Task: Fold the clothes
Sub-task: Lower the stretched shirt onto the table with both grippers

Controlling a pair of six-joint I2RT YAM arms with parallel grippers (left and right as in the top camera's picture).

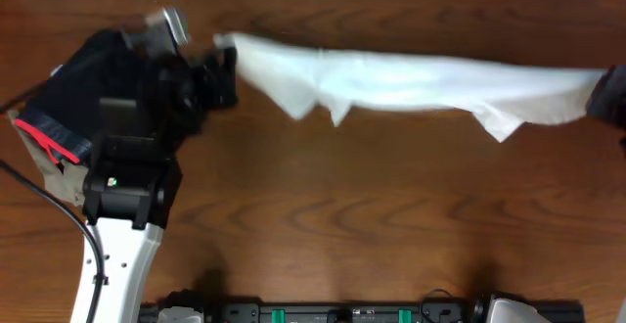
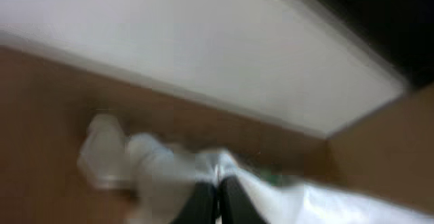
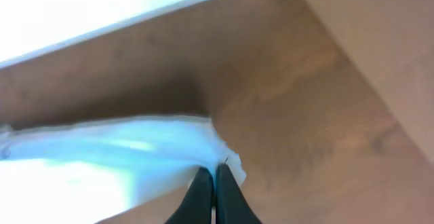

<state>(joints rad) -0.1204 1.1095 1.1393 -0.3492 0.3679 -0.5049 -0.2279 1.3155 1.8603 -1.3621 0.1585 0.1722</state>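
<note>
The T-shirt [image 1: 411, 83] is stretched along the table's [image 1: 342, 215] far edge, one end pinched in the left end effector [image 2: 218, 187], the other in the right end effector [image 3: 213, 180]. No fold shows yet, so I judge all the folding remains.

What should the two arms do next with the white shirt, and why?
Probably lower both ends together onto the bare table, drawing the white T-shirt down so it lies flat. Both arms' jaws are shut on its opposite ends, and it is stretched between them as a bunched band, not yet spread out for folding.
</note>
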